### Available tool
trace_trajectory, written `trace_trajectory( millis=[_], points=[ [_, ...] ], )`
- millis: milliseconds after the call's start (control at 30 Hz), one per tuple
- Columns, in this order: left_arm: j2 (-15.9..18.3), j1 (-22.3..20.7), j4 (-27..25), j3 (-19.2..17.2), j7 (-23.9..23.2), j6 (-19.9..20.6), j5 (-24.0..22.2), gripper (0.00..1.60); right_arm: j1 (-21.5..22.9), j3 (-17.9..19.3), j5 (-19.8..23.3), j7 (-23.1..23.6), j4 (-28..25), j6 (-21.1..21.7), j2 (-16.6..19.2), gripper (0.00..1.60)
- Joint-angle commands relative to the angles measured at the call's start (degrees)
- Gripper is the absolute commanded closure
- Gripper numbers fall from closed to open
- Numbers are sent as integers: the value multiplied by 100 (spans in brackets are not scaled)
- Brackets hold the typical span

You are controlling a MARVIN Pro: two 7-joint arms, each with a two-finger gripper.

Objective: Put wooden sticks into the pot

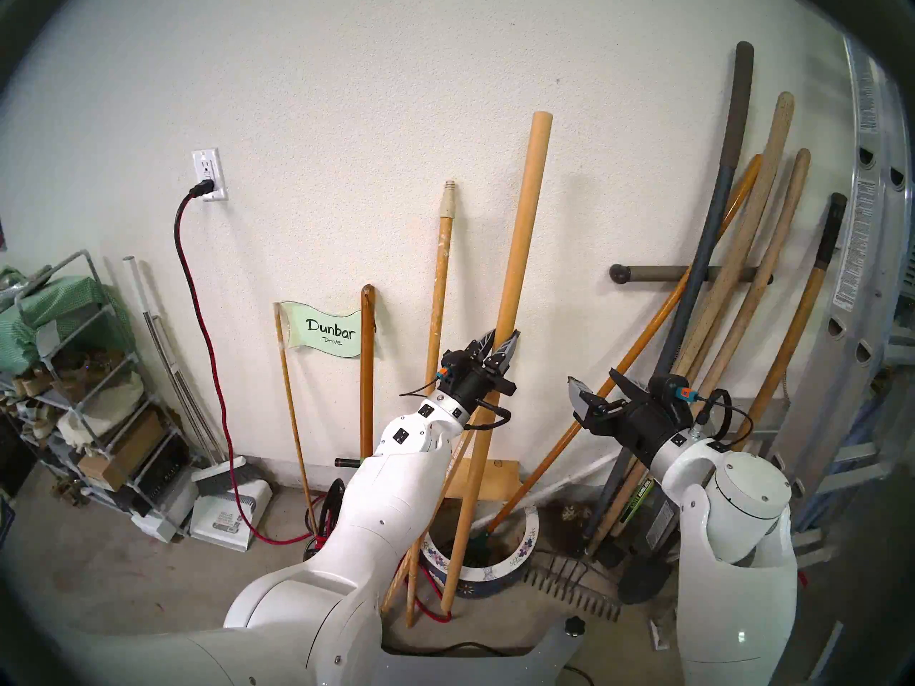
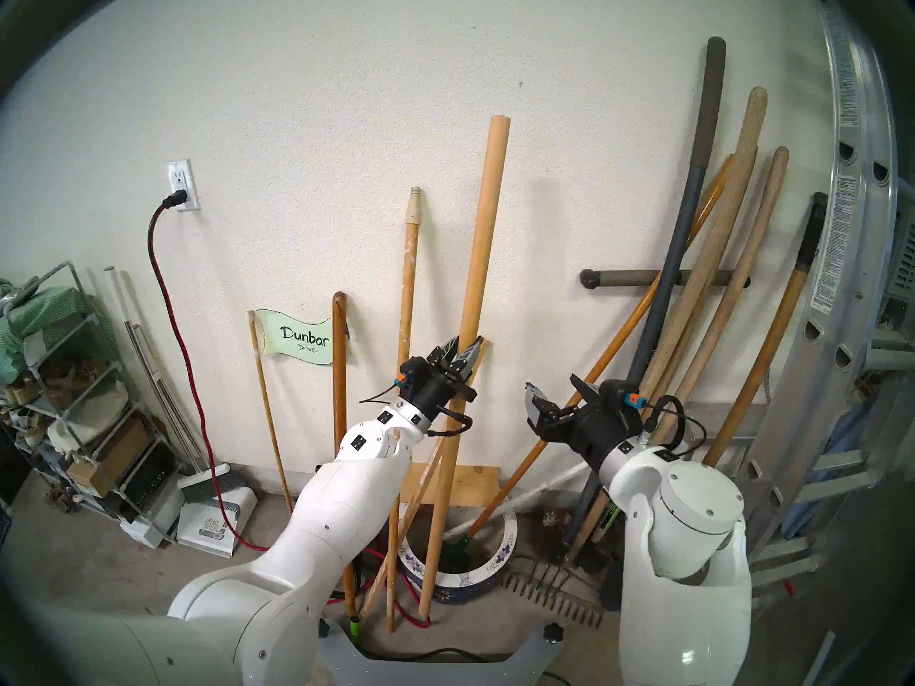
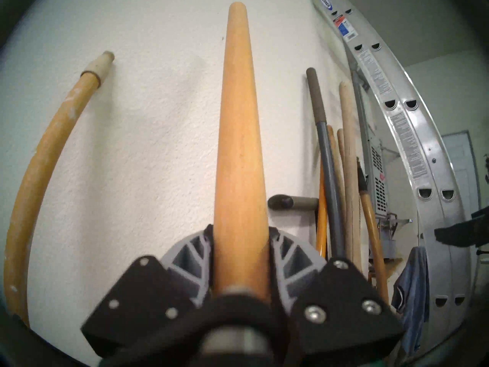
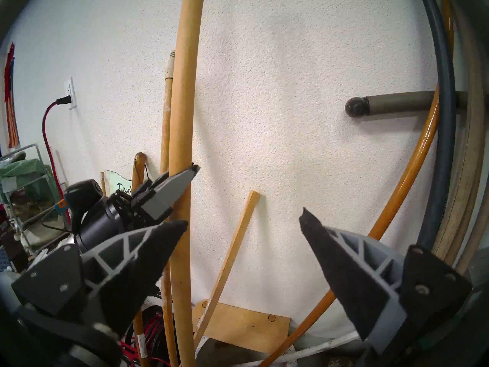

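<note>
My left claw (image 1: 501, 342) is clamped on the round dowel (image 1: 521, 234), foot on the floor just outside the pot (image 1: 526, 546). Speckled pole (image 1: 442, 274) at 9 o'clock, thin slat (image 4: 232, 252) behind. Right claw (image 4: 244, 223) is spread, empty. Rake handle (image 1: 643, 343) crosses at 3 o'clock into the pot.

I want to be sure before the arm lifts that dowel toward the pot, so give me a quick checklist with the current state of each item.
1. Left gripper shut on the round dowel: ok.
2. Dowel's foot already in the pot: not ok, it stands on the floor in front.
3. Pot opening clear: not ok, an orange-handled tool leans in it.
4. Right gripper open and holding nothing: ok.
5. Speckled pole clear of the dowel: ok.
</note>
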Motion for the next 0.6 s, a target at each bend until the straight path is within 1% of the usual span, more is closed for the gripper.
trace_trajectory(
  millis=[0,200,233,267,567],
  points=[
    [-9,38,-632,2,-160,-91,-109,160,1,1,-2,0,-2,0,3,0],
    [-61,-1,-1107,1,-281,-116,-208,160,1,1,-2,0,-2,0,2,0],
    [-86,-53,-1079,9,-306,-127,-228,160,1,1,-2,0,-2,0,1,0],
    [-102,-61,-1159,18,-323,-124,-242,160,1,1,-2,0,-2,0,1,0],
    [-171,-6,-1793,77,-486,-15,-381,160,1,1,-2,0,-2,0,1,0]
  ],
)
